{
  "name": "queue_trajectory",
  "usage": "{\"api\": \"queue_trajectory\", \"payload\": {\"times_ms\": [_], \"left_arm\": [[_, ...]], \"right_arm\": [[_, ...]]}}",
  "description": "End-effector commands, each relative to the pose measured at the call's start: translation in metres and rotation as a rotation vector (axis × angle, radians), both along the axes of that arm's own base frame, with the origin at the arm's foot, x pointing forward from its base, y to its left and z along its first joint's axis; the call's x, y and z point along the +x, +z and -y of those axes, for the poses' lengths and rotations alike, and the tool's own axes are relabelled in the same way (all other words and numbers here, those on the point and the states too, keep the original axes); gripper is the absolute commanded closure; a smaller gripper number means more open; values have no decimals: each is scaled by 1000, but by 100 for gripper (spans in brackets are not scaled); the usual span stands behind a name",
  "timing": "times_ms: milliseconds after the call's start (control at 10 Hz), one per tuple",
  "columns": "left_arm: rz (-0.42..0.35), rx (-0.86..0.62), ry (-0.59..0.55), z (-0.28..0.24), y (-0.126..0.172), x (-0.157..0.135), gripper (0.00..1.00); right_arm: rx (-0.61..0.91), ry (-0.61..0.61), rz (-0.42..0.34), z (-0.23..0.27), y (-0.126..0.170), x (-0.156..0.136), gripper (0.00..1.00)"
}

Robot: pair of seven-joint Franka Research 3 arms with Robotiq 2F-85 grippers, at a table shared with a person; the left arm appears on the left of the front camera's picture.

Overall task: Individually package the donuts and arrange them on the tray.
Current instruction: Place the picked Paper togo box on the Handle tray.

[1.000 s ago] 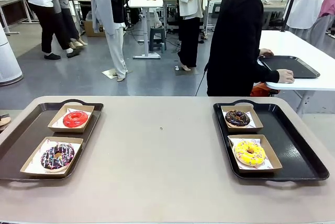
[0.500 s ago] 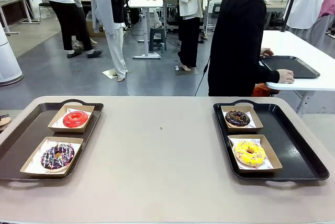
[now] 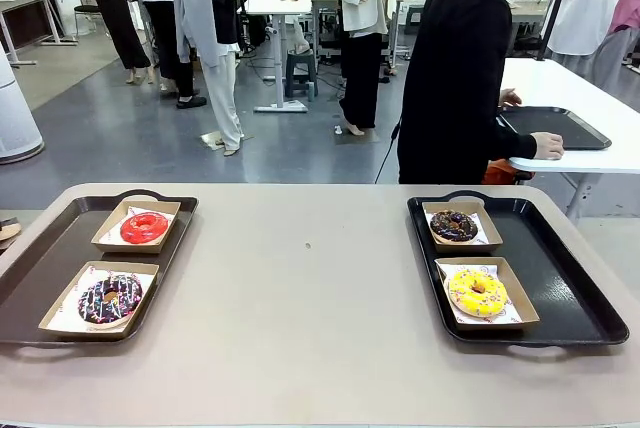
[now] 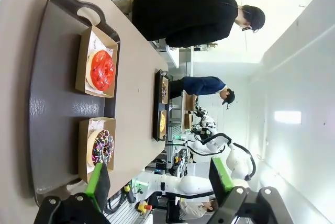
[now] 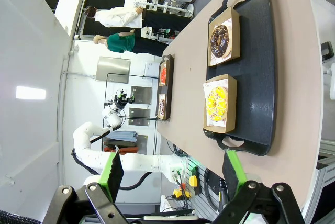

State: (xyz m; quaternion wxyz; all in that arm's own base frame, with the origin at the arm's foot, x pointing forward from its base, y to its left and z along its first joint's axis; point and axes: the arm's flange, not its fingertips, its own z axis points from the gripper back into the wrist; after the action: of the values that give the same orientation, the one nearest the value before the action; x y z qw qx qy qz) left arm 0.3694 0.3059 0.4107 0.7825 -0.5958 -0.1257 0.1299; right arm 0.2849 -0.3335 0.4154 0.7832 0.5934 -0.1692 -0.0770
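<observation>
Black trays (image 3: 60, 248) hold four boxed donuts (image 3: 477, 292); I see my left gripper (image 4: 157, 182) and right gripper (image 5: 172, 174) both spread wide, empty.

No legible text, labels, brands or numbers anywhere.

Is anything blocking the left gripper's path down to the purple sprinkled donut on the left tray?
Nothing visible. The left gripper hangs open short of the purple sprinkled donut, which lies uncovered in its cardboard box on the left tray.
</observation>
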Motion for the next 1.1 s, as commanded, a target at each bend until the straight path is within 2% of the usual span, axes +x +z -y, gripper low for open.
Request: {"api": "queue_trajectory", "payload": {"times_ms": [0,1000], "left_arm": [[-1,7,-5,1,3,-4,0],[-1,7,-5,1,3,-4,0]], "right_arm": [[-4,2,-5,0,-1,-2,0],[-4,2,-5,0,-1,-2,0]]}}
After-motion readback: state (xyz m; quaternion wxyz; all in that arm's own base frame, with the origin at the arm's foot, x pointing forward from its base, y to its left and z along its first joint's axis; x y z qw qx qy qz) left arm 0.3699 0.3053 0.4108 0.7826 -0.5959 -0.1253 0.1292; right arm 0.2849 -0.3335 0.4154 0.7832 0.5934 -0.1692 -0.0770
